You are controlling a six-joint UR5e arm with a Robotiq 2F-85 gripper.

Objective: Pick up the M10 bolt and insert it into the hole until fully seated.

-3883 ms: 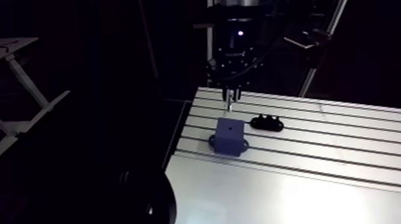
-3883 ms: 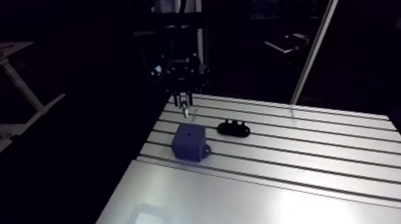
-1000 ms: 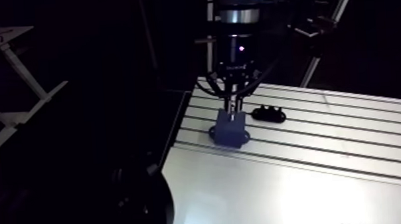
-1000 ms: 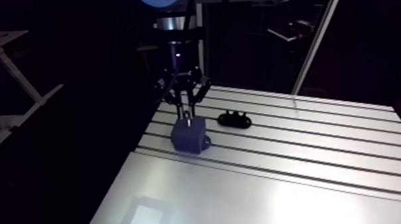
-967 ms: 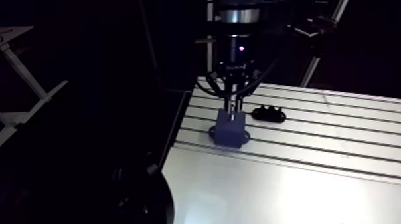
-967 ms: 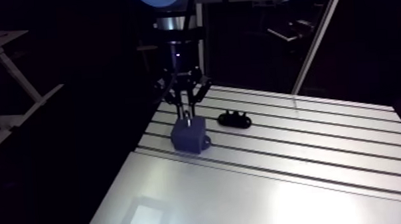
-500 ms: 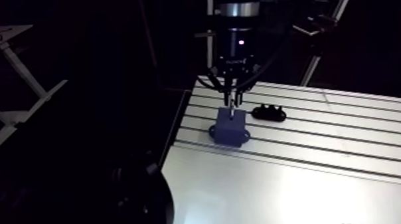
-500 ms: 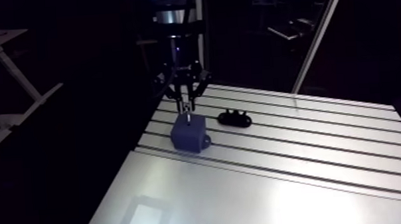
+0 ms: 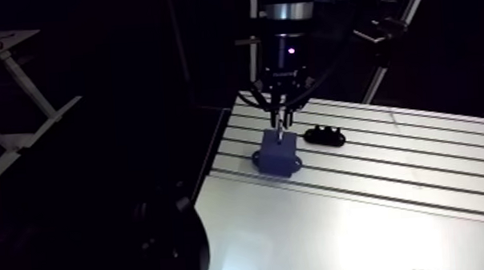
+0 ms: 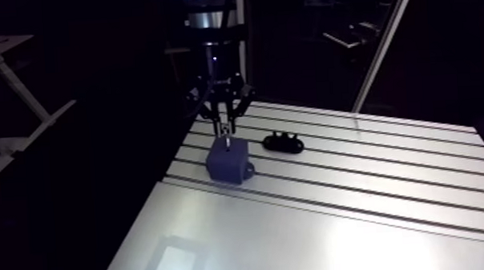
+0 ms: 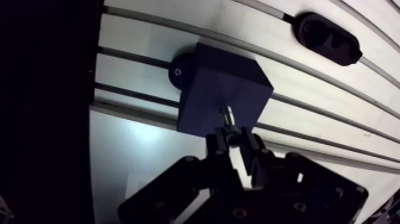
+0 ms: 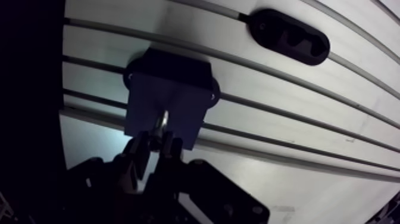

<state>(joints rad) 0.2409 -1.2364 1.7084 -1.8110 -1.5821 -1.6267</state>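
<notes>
Holding the M10 bolt [image 11: 228, 115] clamped upright, the gripper [image 11: 236, 139] hangs over the blue block [image 11: 208, 89]; insertion step in hand. Next move likely calls for straight descent, keeping alignment.

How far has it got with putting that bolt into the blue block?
Done: the bolt is picked up, the claw shut on it. In hand: the bolt hangs point down over the top of the blue block, its tip at or just above the face; whether it has gone in I cannot tell. Left: pushing it down until seated.
</notes>
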